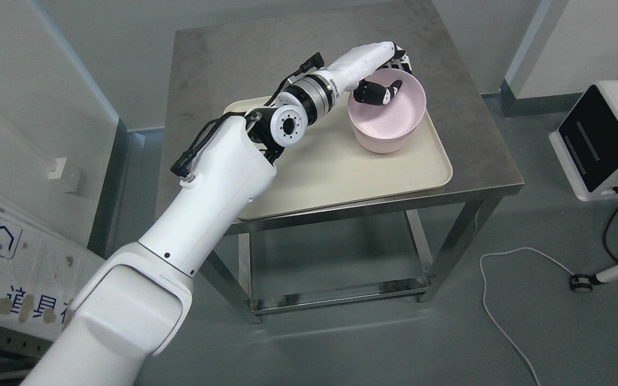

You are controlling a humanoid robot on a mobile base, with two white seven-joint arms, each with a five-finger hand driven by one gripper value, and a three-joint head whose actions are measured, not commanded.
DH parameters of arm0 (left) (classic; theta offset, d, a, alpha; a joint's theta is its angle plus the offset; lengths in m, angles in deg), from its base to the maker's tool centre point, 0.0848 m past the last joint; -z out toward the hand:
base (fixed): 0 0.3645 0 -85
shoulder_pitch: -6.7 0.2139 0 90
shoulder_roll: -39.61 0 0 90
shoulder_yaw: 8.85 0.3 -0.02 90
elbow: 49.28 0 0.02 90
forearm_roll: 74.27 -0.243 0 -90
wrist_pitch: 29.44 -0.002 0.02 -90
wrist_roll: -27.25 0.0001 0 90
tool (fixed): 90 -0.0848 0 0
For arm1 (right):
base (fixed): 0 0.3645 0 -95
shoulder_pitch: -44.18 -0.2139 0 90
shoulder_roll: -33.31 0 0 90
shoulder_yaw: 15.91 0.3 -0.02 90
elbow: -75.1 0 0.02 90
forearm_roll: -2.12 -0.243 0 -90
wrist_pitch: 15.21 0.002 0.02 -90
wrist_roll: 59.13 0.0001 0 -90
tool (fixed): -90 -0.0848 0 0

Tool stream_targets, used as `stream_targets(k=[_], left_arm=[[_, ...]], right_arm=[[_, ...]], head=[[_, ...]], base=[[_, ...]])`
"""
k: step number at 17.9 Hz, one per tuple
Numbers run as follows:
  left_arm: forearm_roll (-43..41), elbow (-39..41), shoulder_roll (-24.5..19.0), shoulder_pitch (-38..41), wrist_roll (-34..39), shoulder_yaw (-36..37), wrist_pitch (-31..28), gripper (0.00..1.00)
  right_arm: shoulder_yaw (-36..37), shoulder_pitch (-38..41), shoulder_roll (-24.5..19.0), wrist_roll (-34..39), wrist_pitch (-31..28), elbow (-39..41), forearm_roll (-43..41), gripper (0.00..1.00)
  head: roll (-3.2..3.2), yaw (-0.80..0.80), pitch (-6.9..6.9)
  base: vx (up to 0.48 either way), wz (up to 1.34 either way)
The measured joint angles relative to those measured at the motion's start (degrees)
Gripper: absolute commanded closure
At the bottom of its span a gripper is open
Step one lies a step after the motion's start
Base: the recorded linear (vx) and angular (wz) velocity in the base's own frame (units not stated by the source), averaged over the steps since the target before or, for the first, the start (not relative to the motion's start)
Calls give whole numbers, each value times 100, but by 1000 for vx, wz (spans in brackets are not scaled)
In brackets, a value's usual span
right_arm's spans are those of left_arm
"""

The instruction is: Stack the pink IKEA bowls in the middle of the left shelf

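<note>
1. A pink bowl (389, 115) stands on a cream tray (341, 166) atop a steel table (266, 64), right of centre in the upper frame.
2. The left hand (381, 80), its white arm rising from the lower left, grips the bowl's far rim, only the dark thumb inside it.
3. A white machine (604, 139) sits on the floor at the right edge.

The left hand (381, 80) covers part of the far rim of the pink bowl (389, 115) — its outer fingers are hidden behind the rim. The white arm (212, 187) hides the tray's (341, 166) left corner. The white device (604, 139) — cut by the right edge.
</note>
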Motion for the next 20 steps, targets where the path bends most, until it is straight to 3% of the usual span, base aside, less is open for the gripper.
stream_targets(k=[1, 2, 5, 6, 8, 12, 14, 18, 20], left_arm=[[-12, -21, 3, -14, 14, 6, -1, 53], [-27, -43, 8, -22, 26, 10, -2, 43], [-52, -95, 15, -41, 38, -33, -11, 27], [-52, -99, 18, -41, 39, -125, -23, 14], [-36, -55, 23, -28, 39, -382, 10, 5], [228, 272, 30, 213, -20, -1194, 507, 2], [469, 605, 32, 537, -381, -1477, 668, 3], [674, 1283, 35, 1249, -1068, -1664, 763, 7], [389, 1542, 35, 1469, -1218, -1662, 788, 9]], right_arm=[[0, 0, 0, 0, 0, 0, 0, 0], [0, 0, 0, 0, 0, 0, 0, 0], [0, 0, 0, 0, 0, 0, 0, 0], [0, 0, 0, 0, 0, 0, 0, 0], [0, 0, 0, 0, 0, 0, 0, 0], [0, 0, 0, 1, 0, 0, 0, 0], [0, 0, 0, 2, 0, 0, 0, 0], [0, 0, 0, 31, 0, 0, 0, 0], [0, 0, 0, 22, 0, 0, 0, 0]], head=[[0, 0, 0], [0, 0, 0], [0, 0, 0], [0, 0, 0], [0, 0, 0], [0, 0, 0], [0, 0, 0], [0, 0, 1], [0, 0, 2]], base=[[0, 0], [0, 0], [0, 0], [0, 0], [0, 0], [0, 0], [0, 0], [0, 0], [0, 0]])
